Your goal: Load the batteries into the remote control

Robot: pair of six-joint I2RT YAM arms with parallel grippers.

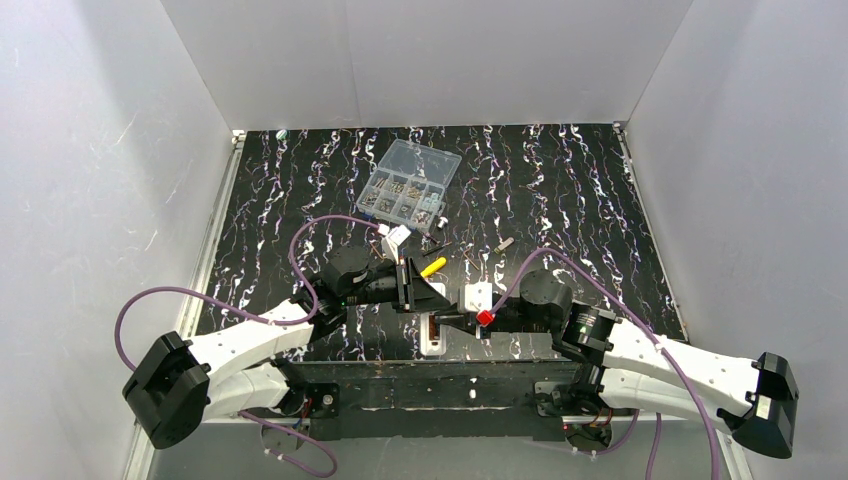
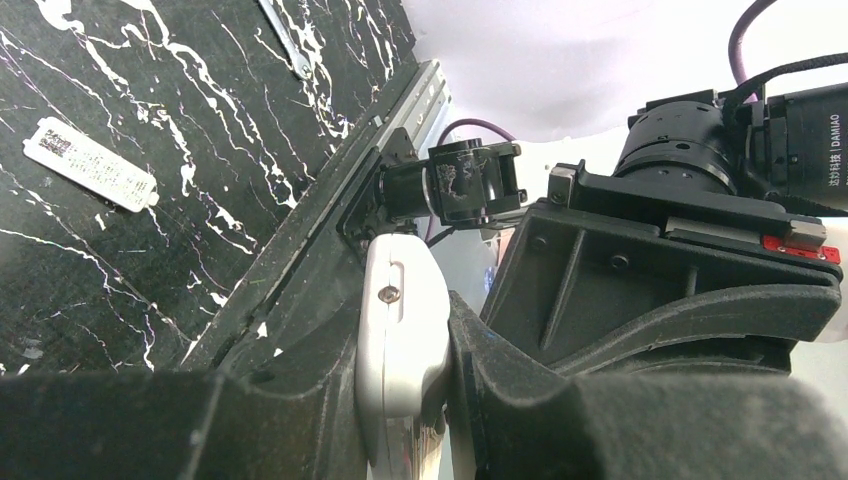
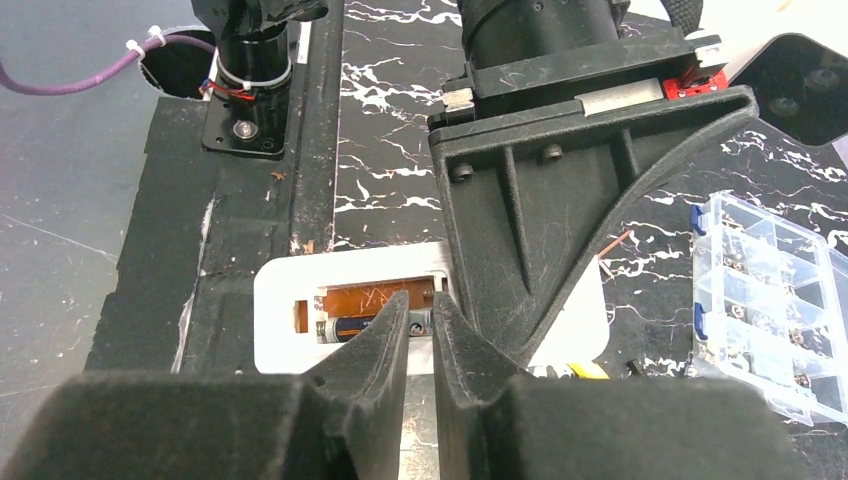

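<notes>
The white remote control point(image 3: 280, 300) lies at the table's near edge with its battery bay open and facing up. One battery point(image 3: 350, 328) sits in the lower slot; the orange slot above it is bare. My left gripper point(image 2: 400, 400) is shut on one end of the remote control point(image 2: 400, 330), gripping its sides. My right gripper point(image 3: 420, 315) hovers over the bay with its tips at the battery's end. Its jaws stand a narrow slit apart with nothing between them. From above, both grippers point(image 1: 410, 285) point(image 1: 450, 322) meet over the remote control point(image 1: 432, 340).
A clear compartment box point(image 1: 410, 180) of small metal parts stands at the back. A yellow-handled screwdriver point(image 1: 433, 266) lies just behind the left gripper. A flat white labelled piece point(image 2: 90, 165) rests further right on the mat.
</notes>
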